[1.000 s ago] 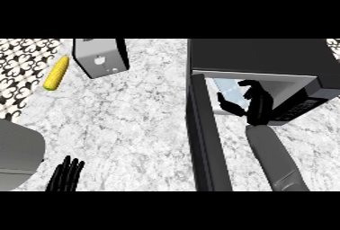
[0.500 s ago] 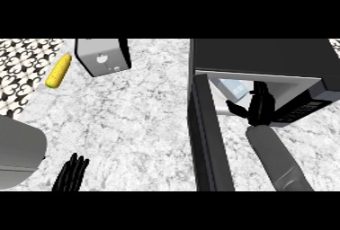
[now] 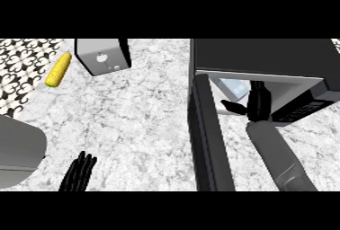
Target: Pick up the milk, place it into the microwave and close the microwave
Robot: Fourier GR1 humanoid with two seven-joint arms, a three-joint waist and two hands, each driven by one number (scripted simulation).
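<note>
The milk carton (image 3: 232,88), pale blue and white, stands inside the open microwave (image 3: 266,58) at the left of its cavity. My right hand (image 3: 257,104) is in the opening just right of the carton. Its fingers point straight into the cavity, the thumb sticks out to the left below the carton, and it holds nothing. The microwave door (image 3: 207,139) hangs open as a dark slab running toward me, left of my right forearm. My left hand (image 3: 79,173) rests open at the lower left, fingers up.
A yellow corn cob (image 3: 58,69) lies at the far left beside a patterned tile strip. A grey box-shaped appliance (image 3: 101,56) stands at the back. A large grey rounded object (image 3: 16,152) sits at the left edge near my left hand.
My right hand has let go of the milk: its fingers, curled beside the carton a second ago, are now straight and slightly to its right. The left hand has moved slightly to the right.
</note>
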